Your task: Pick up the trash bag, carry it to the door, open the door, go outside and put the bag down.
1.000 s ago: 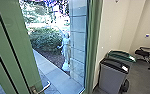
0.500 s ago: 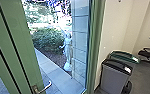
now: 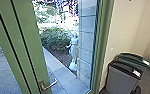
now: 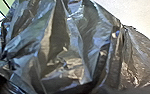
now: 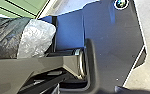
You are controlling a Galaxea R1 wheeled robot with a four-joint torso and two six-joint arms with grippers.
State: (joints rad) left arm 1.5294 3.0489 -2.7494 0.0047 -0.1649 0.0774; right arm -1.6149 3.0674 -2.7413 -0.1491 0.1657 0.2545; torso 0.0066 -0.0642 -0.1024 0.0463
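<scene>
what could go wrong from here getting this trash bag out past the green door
The loose, creased plastic of the trash bag might catch on the door handle, which juts out from the green door, and could tear. The grey bin stands close beside the green frame, so a wide swing on that side may knock it.

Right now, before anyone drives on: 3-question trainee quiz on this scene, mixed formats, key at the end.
1. Multiple choice. What colour is the lid of the nearer bin?
(a) green (b) black (c) red

2. True or false. The door handle is mounted on a green frame.

3. Fill in the blank. The left wrist view shows a ____ trash bag.

Key: 1 b; 2 true; 3 black.
</scene>
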